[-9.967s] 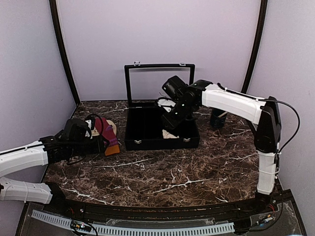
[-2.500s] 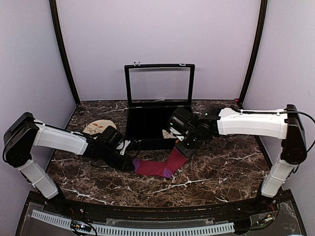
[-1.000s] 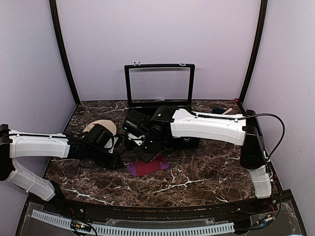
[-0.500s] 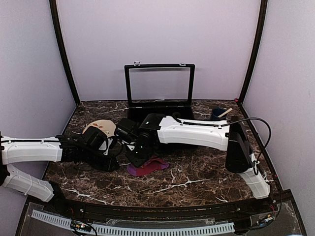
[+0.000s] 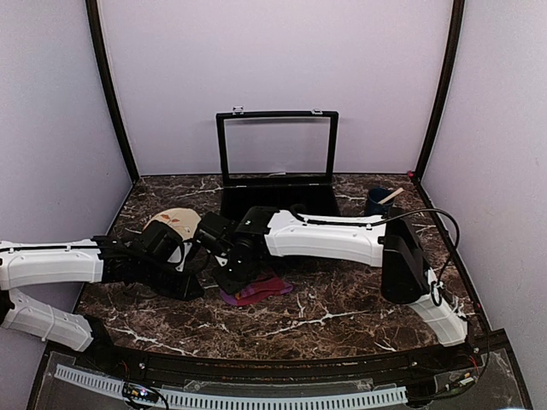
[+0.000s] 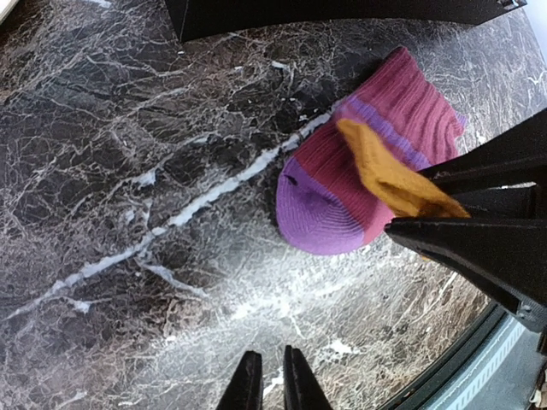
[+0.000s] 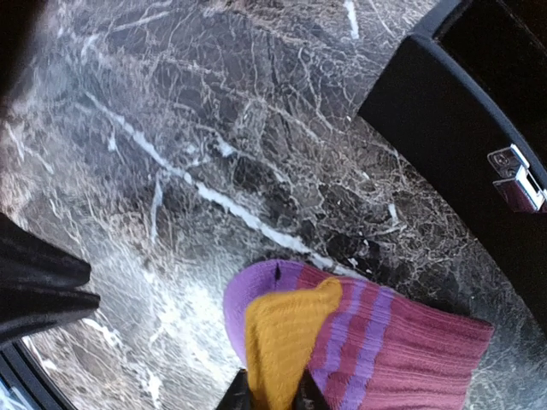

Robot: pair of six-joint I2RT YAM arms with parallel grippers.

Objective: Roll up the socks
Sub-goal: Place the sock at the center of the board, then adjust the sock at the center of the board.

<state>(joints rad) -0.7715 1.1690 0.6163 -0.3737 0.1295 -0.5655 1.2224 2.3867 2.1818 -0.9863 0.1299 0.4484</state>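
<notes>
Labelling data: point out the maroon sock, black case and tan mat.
Maroon-purple ribbed fabric sock [image 7: 410, 359]: right wrist view, maroon body.
Black hinged case [image 7: 444, 128]: right wrist view, front wall.
Tan oval leaf-drawn mat [image 5: 175, 219]: top view, upper face.

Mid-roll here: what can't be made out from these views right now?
Top view: right tool covers most of the maroon sock; its fold state is hidden.
Right wrist view: the tool's tips are cut off by the bottom edge.
Second sock: in no view; the black case is dark inside and partly behind the right arm.
</notes>
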